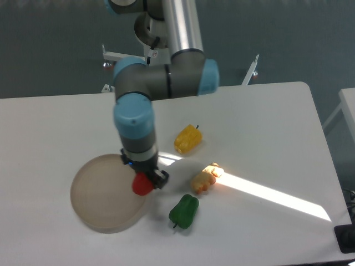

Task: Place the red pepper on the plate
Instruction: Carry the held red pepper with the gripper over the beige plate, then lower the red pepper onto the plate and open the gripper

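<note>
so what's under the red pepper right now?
The red pepper, clamped in the gripper, sits over the right edge of the plate. Bare beige plate shows around it; whether it touches the plate is hidden.

White table point(266, 122), rounded corner at far right. Dark grey-blue wall point(50, 44) behind. White metal frame point(119, 58) at table's far edge. Bright sunlight strip point(272, 191) slanting across tabletop. Second white surface point(346, 108) at right edge.

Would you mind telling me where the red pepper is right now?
The red pepper is held in the gripper over the right edge of the plate, left of the green pepper.
</note>
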You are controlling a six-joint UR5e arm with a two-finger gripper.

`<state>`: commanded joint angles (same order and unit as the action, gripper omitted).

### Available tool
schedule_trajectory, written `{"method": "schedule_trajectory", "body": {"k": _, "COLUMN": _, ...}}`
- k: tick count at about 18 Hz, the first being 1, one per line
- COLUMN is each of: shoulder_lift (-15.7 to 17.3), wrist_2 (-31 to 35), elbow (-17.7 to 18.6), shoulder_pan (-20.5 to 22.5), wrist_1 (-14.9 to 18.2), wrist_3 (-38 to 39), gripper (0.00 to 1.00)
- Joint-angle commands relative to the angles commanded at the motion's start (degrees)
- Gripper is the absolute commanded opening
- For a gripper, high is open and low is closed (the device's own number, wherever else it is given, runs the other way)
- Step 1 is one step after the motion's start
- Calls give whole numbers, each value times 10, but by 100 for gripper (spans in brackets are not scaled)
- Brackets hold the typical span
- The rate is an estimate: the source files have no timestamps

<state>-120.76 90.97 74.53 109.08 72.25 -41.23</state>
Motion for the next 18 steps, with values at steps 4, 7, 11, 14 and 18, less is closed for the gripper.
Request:
{"method": "schedule_trajectory", "body": {"k": 4, "shoulder_lift": -7, "wrist_2": -2, "elbow": 10, "shoulder_pan": -14, "wrist_1": -3, "wrist_3": 27, "gripper": 55}}
{"method": "schedule_trajectory", "body": {"k": 7, "shoulder_lift": -19, "wrist_2": -2, "elbow": 9, "shoulder_pan": -26, "wrist_1": -6, "wrist_3": 47, "gripper": 55}}
{"method": "schedule_trajectory", "body": {"k": 11, "shoulder_lift": -31, "wrist_2": -1, "elbow": 9, "shoulder_pan": -30, "wrist_1": -19, "wrist_3": 69, "gripper": 55}}
{"method": "schedule_trajectory", "body": {"k": 14, "shoulder_lift": -46, "wrist_2": -1, "elbow": 6, "shoulder_pan": -35, "wrist_1": -33, "wrist_3": 91, "gripper": 55}}
{"method": "schedule_trajectory", "body": {"k": 18, "shoulder_lift": -62, "wrist_2": -6, "elbow": 2, "shoulder_pan": -38, "wrist_1": -53, "wrist_3": 109, "gripper": 55}}
